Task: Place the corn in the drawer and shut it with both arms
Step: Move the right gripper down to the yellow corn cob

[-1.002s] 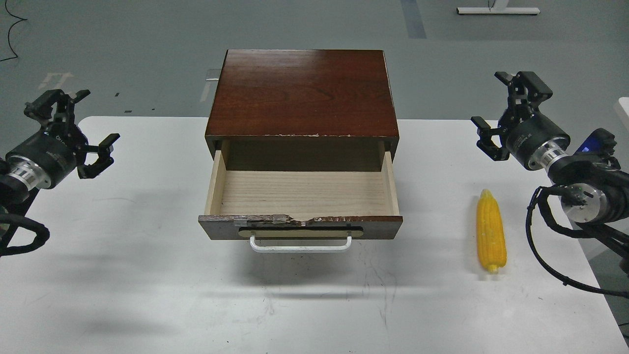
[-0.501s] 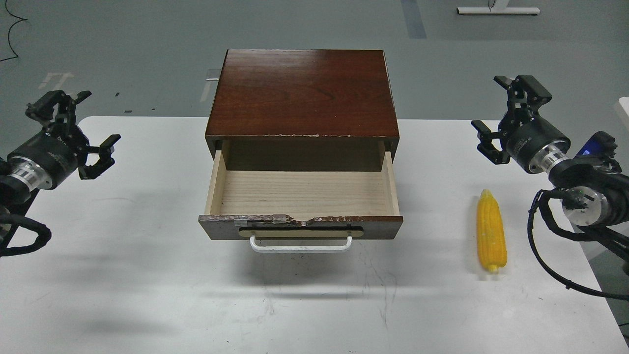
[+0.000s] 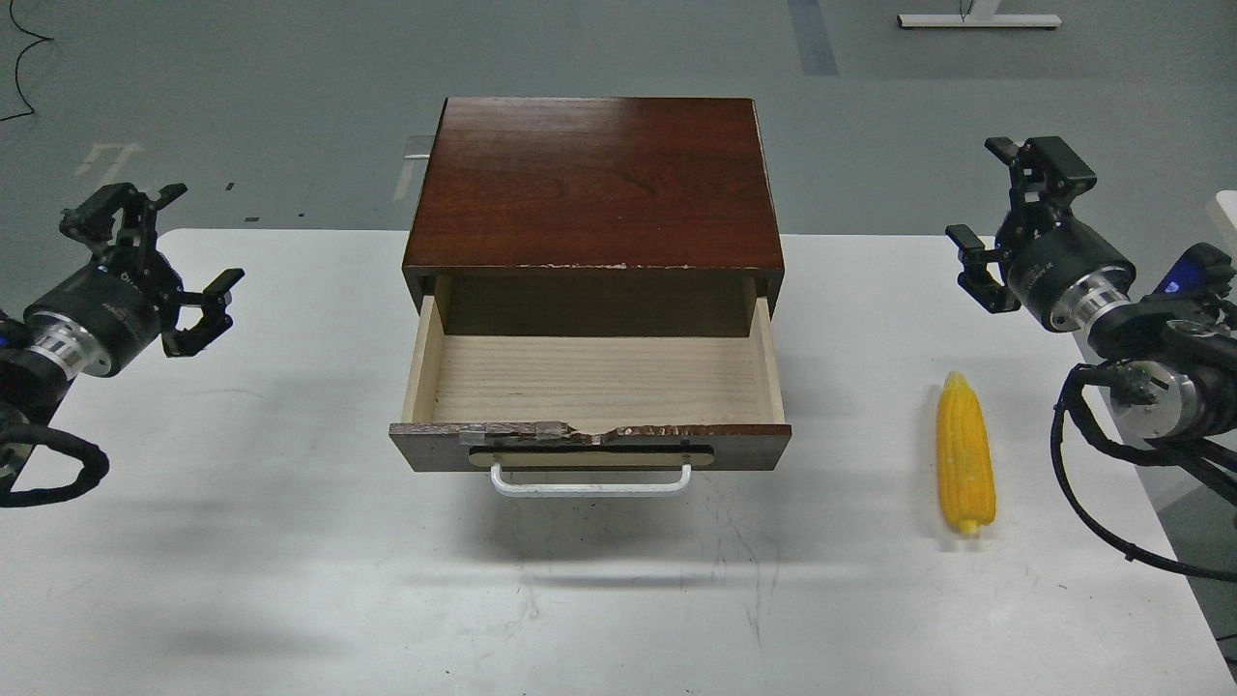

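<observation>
So here's where we're at. The drawer is pulled out of the reddish-brown cabinet, which sits toward the far edge of the white surface, roughly centered between the left and right edges. Inside the drawer we only see pale bare wood. Its dark front is chipped along the top, and the white bar handle faces the near edge.

The corn is lying flat on the surface over near the right edge, well apart from the drawer, pointed tip aimed at the far edge and the stubby end toward the near edge. Nothing's touching it.

Our left gripper hangs above the far left corner of the surface, its fingers spread wide with nothing between them. Our right gripper is up over the far right corner, beyond the corn's tip and clear of it, fingers also spread apart and holding nothing. Both grippers sit well off to either side of the cabinet, neither one touching the drawer or the handle. The right arm's black cable loops down past the right edge of the surface.
</observation>
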You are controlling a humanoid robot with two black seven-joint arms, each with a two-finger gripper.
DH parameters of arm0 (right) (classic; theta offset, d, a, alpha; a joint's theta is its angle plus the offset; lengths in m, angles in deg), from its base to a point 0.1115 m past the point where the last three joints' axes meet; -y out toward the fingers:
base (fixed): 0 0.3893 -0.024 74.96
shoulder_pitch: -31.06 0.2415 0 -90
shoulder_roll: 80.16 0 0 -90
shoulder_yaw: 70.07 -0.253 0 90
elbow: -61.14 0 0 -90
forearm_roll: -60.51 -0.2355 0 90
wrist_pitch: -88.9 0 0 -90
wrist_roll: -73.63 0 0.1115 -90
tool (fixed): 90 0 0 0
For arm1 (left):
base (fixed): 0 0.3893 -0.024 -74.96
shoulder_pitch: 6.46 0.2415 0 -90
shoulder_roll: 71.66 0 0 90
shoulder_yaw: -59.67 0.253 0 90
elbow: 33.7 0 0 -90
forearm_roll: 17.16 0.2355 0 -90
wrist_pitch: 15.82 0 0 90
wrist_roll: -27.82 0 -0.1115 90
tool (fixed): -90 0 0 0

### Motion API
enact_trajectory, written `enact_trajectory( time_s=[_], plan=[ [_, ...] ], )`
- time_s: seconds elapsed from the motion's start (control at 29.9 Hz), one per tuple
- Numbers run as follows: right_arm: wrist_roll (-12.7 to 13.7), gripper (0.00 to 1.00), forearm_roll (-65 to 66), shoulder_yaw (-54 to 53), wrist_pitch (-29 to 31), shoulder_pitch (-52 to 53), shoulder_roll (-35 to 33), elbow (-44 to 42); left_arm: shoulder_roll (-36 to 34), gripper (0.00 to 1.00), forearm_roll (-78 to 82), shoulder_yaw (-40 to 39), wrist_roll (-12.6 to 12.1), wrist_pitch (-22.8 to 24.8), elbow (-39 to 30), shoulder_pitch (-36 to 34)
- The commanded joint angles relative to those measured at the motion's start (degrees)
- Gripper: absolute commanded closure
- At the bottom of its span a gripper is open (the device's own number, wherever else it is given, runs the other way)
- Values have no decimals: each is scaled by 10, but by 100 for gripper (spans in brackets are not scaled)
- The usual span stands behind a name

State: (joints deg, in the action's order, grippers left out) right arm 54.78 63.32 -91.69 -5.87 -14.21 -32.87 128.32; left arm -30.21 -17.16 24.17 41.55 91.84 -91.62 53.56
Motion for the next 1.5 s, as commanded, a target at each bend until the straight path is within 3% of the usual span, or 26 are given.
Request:
enact_trajectory(
  time_s=[0.0,0.1,0.23,0.4,0.43,0.5,0.53,0.57,0.63,0.84,1.1,1.34,1.47],
  plan=[
    [0,0,-10,-17,-51,0,-33,5,-1,1,0,0,1,-1,0,0],
    [-7,0,-9,-41,-92,-5,-75,38,0,1,-1,0,2,-1,0,4],
    [-10,0,2,-33,-102,-8,-120,68,0,1,-1,0,2,-1,0,6],
    [3,1,110,74,-153,2,-142,109,0,1,-1,0,2,-1,0,7],
    [9,2,129,94,-168,4,-146,119,0,1,-1,0,2,-1,0,7],
    [49,2,185,152,-207,15,-150,142,0,1,-1,0,2,-1,0,7],
    [84,3,219,190,-225,23,-150,148,0,1,-1,0,2,-1,0,7],
    [111,4,250,225,-232,30,-144,148,1,1,-1,0,2,-1,0,7],
    [128,6,285,262,-232,40,-131,146,2,1,0,0,2,-1,0,7],
    [140,8,380,360,-232,80,-106,146,10,1,-1,0,2,-1,0,7],
    [154,11,376,473,-232,129,-43,134,9,1,-1,-1,2,-1,0,18],
    [183,23,357,499,-232,134,19,113,4,1,-2,-3,2,0,1,39],
    [203,42,354,537,-232,158,39,110,-1,1,-2,-3,2,3,2,43]
  ],
)
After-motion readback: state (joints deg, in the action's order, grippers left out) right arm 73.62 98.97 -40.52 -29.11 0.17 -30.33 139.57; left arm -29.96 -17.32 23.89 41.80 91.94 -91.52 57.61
